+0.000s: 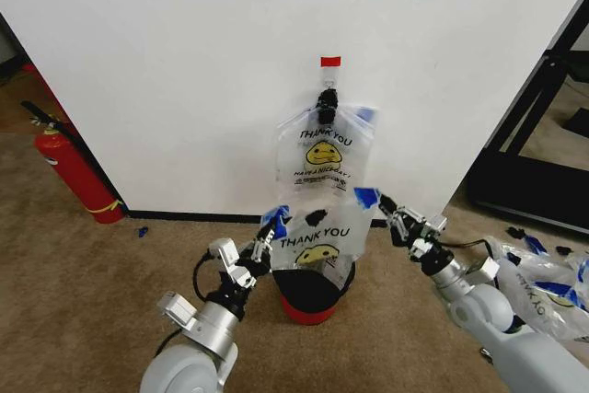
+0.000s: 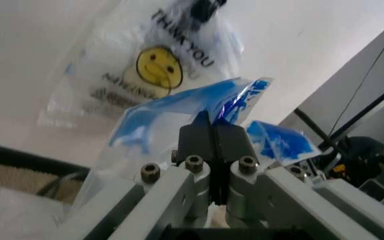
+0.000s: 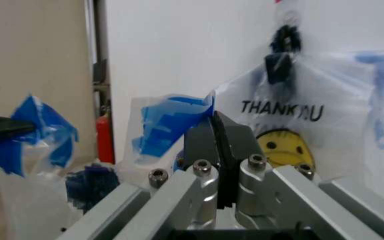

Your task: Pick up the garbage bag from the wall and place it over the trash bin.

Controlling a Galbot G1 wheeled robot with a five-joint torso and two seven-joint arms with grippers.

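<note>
Your left tool (image 1: 268, 238) clamped on one blue handle, your right tool (image 1: 382, 203) clamped on the other, garbage bag (image 1: 316, 244) stretched over the trash bin (image 1: 310, 294), at 6 o'clock below the bag clipped (image 1: 324, 152) to the wall (image 1: 184, 62).

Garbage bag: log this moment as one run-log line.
garbage bag: stretched over trash bin | left gripper: shut on handle | right gripper: shut on handle | spare bag: clipped to wall
</note>
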